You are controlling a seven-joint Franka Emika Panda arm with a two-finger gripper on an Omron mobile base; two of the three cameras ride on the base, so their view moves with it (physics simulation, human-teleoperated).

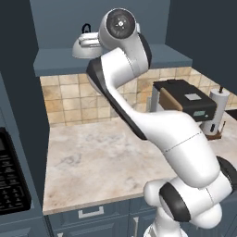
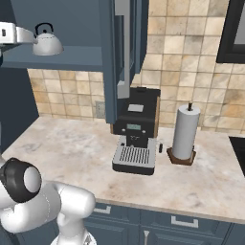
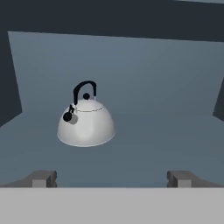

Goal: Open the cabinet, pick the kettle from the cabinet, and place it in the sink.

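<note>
**Kettle sitting in the open cabinet, open claw facing it**

The kettle (image 3: 86, 124) is sitting upright on the floor of the open cabinet (image 2: 57, 56), well inside the blue-grey recess. Its dark arched handle and lid knob are pointing up, and its small dark spout is showing on the side nearer the left of the hand view. Nothing is touching it.

The gripper (image 3: 112, 178) is hovering in front of the kettle at about shelf height, apart from it. Both fingertips (image 3: 43, 178) are standing wide apart, one to each side of the kettle's line, with nothing between them: the claw is open and empty. In the hand view the kettle is lying left of the midline between the tips.

In the right base view the end of the hand is reaching in from the left, close beside the kettle. The cabinet door (image 2: 125, 52) is hanging open to the right of the kettle, swung out over the counter.

Below the kettle's shelf the marble counter (image 2: 72, 153) is stretching out under a tan tile wall. The coffee machine (image 2: 136, 131) is standing on the counter, below and right of the kettle, under the open door. The paper towel roll (image 2: 185, 131) is standing upright just right of the coffee machine, farther still from the kettle.
</note>
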